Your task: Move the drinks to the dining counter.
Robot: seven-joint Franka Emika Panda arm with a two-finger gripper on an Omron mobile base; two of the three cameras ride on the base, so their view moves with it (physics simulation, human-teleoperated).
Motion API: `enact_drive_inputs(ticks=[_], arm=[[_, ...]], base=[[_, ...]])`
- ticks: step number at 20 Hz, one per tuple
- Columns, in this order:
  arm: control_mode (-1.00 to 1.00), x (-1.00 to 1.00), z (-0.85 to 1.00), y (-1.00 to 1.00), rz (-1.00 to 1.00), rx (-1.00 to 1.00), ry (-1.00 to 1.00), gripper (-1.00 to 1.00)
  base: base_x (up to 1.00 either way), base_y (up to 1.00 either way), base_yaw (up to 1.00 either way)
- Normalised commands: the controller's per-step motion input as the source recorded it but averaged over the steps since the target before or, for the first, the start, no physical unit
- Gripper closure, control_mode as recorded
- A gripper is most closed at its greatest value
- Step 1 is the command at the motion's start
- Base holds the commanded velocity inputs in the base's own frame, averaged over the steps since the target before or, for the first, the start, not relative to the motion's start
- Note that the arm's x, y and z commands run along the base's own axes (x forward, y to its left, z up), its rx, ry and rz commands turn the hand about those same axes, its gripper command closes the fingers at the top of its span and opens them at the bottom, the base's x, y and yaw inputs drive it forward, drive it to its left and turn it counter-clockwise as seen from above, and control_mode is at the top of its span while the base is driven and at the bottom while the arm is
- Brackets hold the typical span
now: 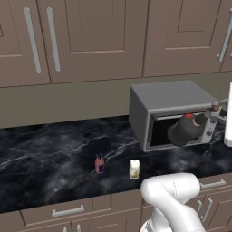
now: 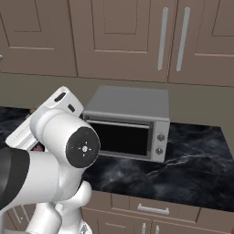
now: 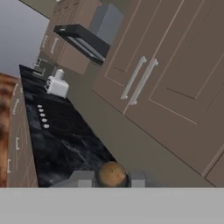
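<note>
Jaws clenched on the bottle (image 1: 185,129) at right of frame, lifted before the toaster oven (image 1: 170,113); small bottle and carton (image 1: 134,169) mid-bench (image 1: 45,158).

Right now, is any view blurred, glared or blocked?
Left base view: even light, soft edges, no glare; the bottle stays readable against the toaster oven. Right base view: the arm blocks the left side. Hand view: strongly tilted, faint cabinet shadows.

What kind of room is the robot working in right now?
A home kitchen, by the look of it: brown wall cabinets above a black marble worktop, with a grey toaster oven standing on it.
</note>
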Motion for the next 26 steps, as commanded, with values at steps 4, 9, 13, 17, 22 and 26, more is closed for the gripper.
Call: enact_drive_inputs(ticks=[4, 9, 13, 17, 22, 26], arm=[[-1.00, -0.02, 0.00, 0.00, 0.00, 0.00, 0.00, 1.00], [1.00, 0.00, 0.00, 0.00, 0.00, 0.00, 0.00, 1.00], [1.00, 0.00, 0.00, 0.00, 0.00, 0.00, 0.00, 1.00], [1.00, 0.00, 0.00, 0.00, 0.00, 0.00, 0.00, 1.00], [1.00, 0.00, 0.00, 0.00, 0.00, 0.00, 0.00, 1.00], [1.00, 0.00, 0.00, 0.00, 0.00, 0.00, 0.00, 1.00]], base=[[0.00, 0.00, 0.00], [-0.04, 0.00, 0.00], [-0.48, 0.00, 0.00], [-0.74, 0.00, 0.02], [-0.79, 0.00, 0.08], [-0.56, 0.00, 0.16]])
